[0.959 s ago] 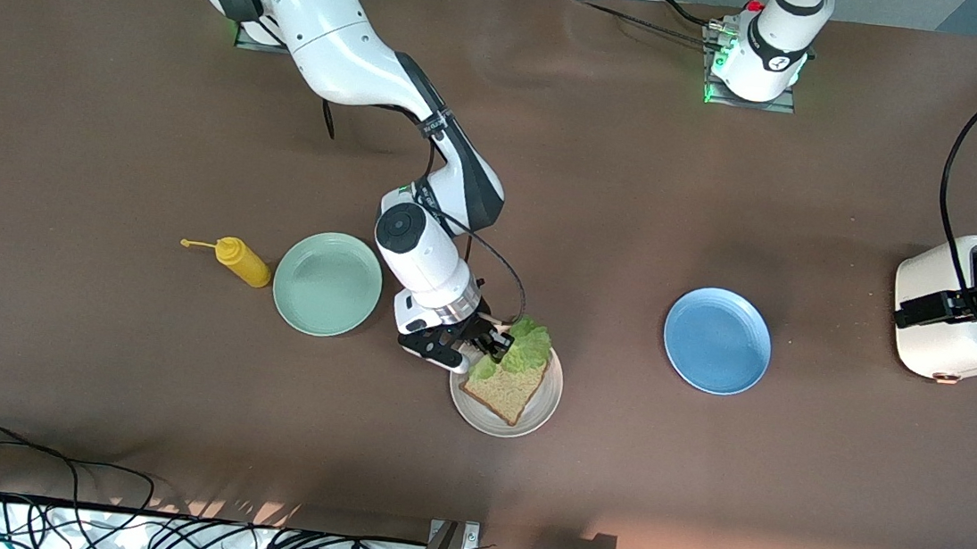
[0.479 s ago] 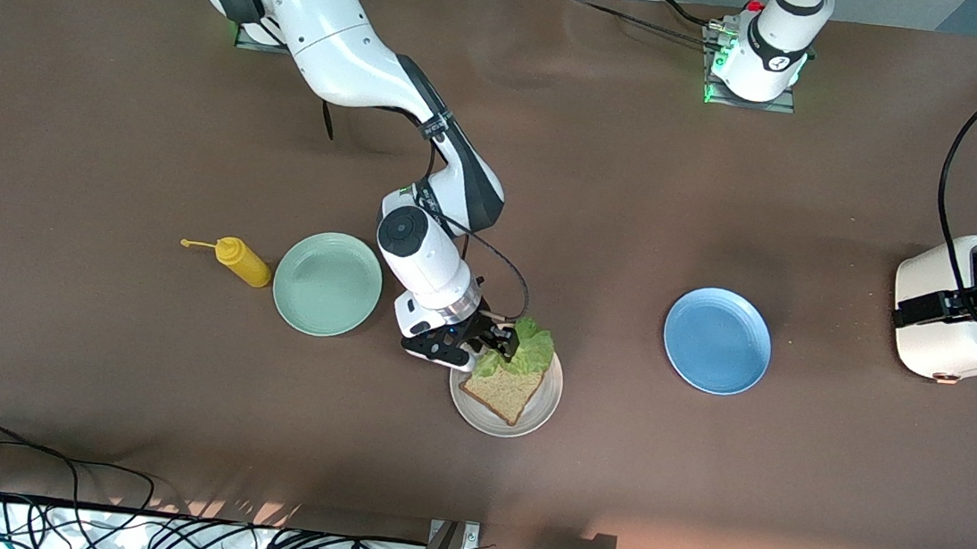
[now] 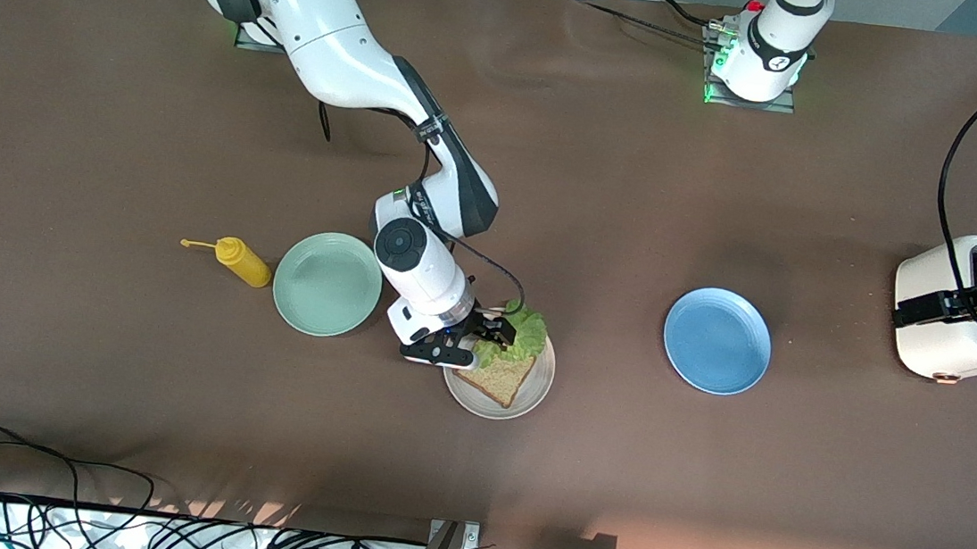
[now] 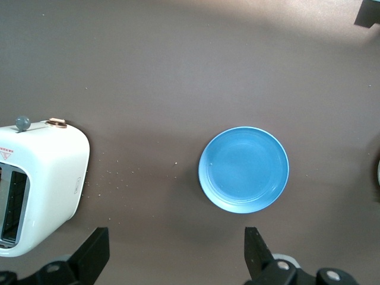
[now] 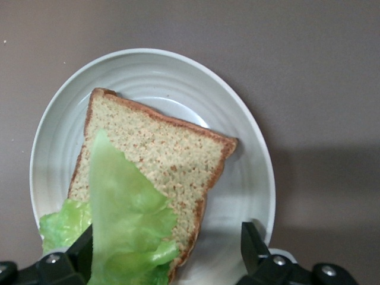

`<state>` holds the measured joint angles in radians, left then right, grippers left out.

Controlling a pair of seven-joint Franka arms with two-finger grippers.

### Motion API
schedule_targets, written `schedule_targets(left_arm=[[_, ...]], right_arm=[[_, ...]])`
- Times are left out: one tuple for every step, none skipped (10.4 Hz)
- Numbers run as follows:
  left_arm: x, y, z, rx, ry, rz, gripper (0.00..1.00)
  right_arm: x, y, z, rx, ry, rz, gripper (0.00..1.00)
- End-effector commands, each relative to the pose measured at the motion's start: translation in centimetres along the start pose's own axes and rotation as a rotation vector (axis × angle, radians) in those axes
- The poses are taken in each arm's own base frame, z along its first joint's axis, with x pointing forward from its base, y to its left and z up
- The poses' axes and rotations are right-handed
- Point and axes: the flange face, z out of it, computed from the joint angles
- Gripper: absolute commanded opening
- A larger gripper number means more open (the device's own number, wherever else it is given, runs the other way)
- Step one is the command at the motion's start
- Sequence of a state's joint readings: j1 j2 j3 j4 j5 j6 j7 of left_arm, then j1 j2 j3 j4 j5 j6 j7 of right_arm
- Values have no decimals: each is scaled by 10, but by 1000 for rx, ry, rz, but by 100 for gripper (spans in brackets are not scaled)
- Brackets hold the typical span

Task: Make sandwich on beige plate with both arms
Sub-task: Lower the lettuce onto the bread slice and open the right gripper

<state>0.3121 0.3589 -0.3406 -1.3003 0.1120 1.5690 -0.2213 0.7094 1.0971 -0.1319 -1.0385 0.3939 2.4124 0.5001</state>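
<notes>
1. Fingers (image 5: 252, 246) of the right gripper (image 5: 166, 240) stand spread wide and grasp nothing. They are low over the beige plate (image 5: 249, 154), and the lettuce leaf (image 5: 124, 219) brushes one of them.
2. Fingers (image 4: 256, 252) of the left gripper (image 4: 178, 249) are likewise released and empty. This gripper hovers over bare bench (image 4: 178, 71) between the white toaster (image 4: 41, 184) and the blue plate (image 4: 243, 169), and the arm waits.
3. Done so far: one slice of brown bread (image 3: 501, 381) lies flat on the beige plate (image 3: 531, 391) in the lower centre of the front view. The lettuce leaf (image 3: 523, 332) rests across the slice's upper corner and hangs over the plate's rim toward the top of the frame.
4. Judged from this, the base and the greens are in place, and the right gripper seems to have just let the leaf go.
5. Left to do: no second slice covers the lettuce, so the sandwich is open-faced, roughly halfway.
6. A top slice is likeliest to come from the toaster (image 3: 941, 318) at the left arm's end, though its slots cannot be read clearly.
7. The mint-green plate (image 3: 328, 283) and the blue plate (image 3: 718, 341) are bare, and the yellow squeeze bottle (image 3: 241, 260) lies on its side just beside the mint one.
8. The overhanging leaf may need squaring up before the lid goes on.
</notes>
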Motion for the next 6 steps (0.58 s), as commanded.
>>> schedule_targets(left_arm=[[-6,0,-4,22,2,22,100],[-6,0,-4,23,3,22,100],[-6,0,-3,22,1,22,100],[-6,0,-4,22,2,22,100],[-6,0,-4,23,3,22,100],[-6,0,-4,22,2,22,100]], right_arm=[[4,2,0,5,-17,-67,100],[0,-3,0,3,-27,-87,100],[-7,-9,0,-6,-48,-101,100],[-12,-23,-15,-5,-55,-120,100],[-6,-28,-34,-1,-45,-122,100],[-2,-31,-47,3,-41,-126,100]])
